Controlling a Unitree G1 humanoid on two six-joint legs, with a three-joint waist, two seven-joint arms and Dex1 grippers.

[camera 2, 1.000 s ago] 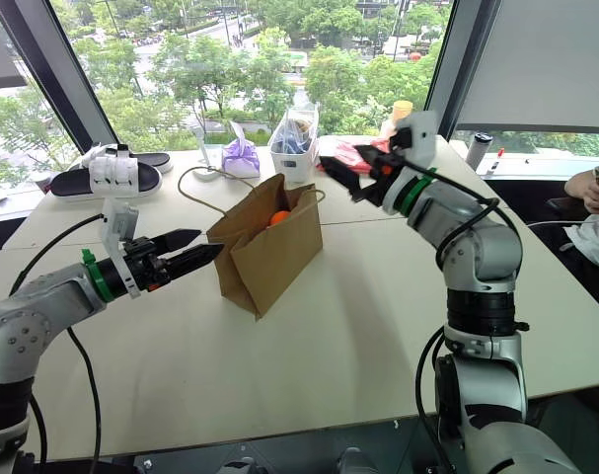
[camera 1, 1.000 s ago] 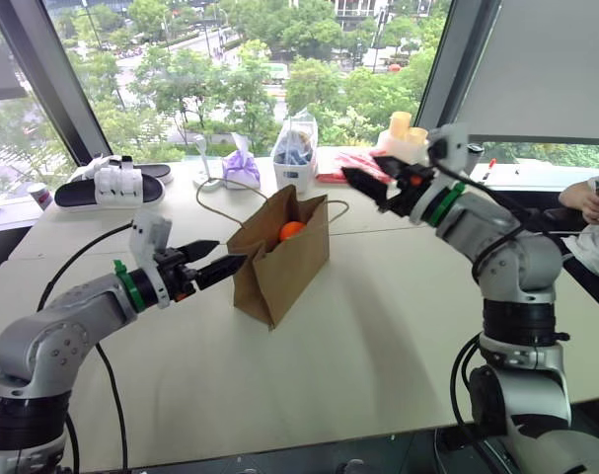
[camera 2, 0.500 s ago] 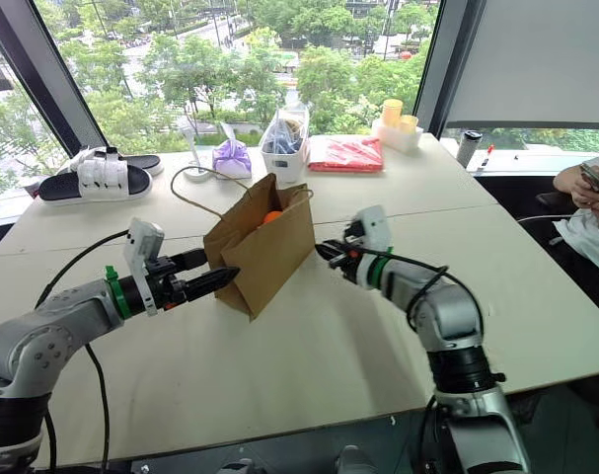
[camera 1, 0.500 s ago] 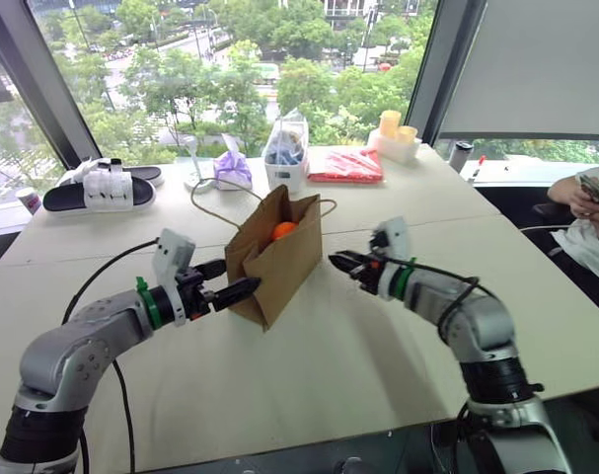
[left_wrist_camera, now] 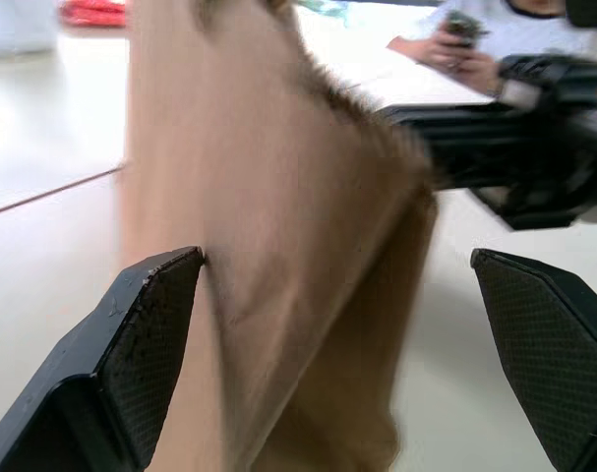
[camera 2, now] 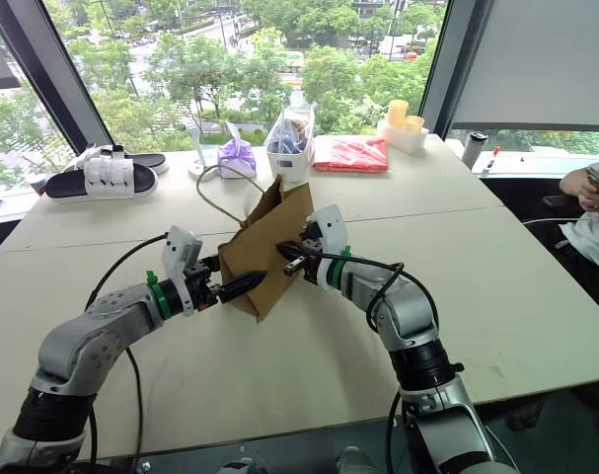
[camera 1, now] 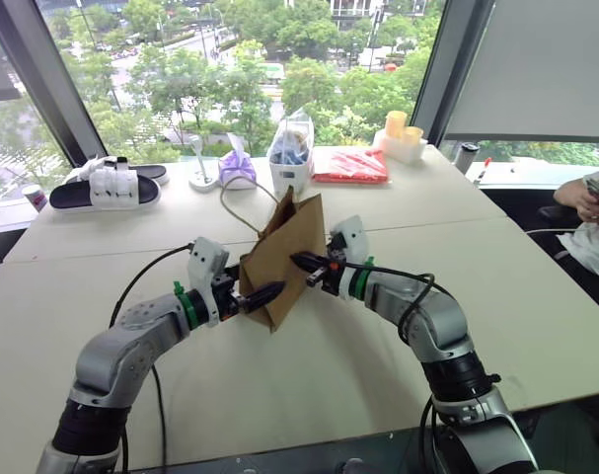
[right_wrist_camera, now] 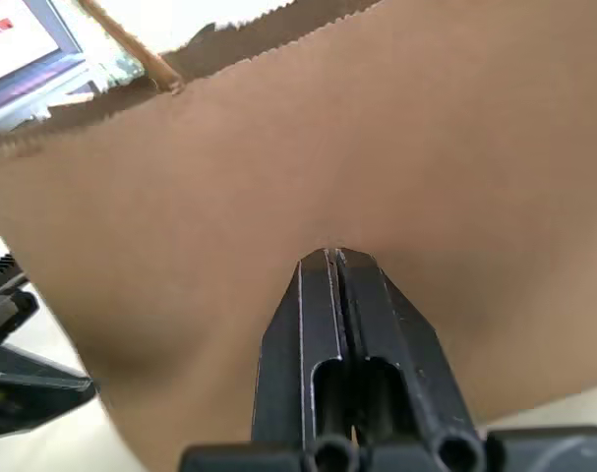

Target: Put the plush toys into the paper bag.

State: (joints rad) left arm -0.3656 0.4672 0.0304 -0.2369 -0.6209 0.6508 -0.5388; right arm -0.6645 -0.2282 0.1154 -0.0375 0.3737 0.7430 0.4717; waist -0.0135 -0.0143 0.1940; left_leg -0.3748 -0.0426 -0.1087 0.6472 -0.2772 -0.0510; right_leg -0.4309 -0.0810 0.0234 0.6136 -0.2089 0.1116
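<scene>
— So where is the paper bag [camera 1: 284,257]?
— Mid-table. My right gripper [camera 1: 299,263], jaws shut, pokes it from 3 o'clock; my left gripper [camera 1: 262,295], jaws wide, steadies it from 9.

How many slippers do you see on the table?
2: a black slipper with a white strap lies at the table's far left corner near the window. A second shows behind it.

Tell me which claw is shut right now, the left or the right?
The right claw: its two fingers are pressed together, tips pushing into the side of the paper bag. The left claw stands wide open, straddling the bag's other side.
</scene>
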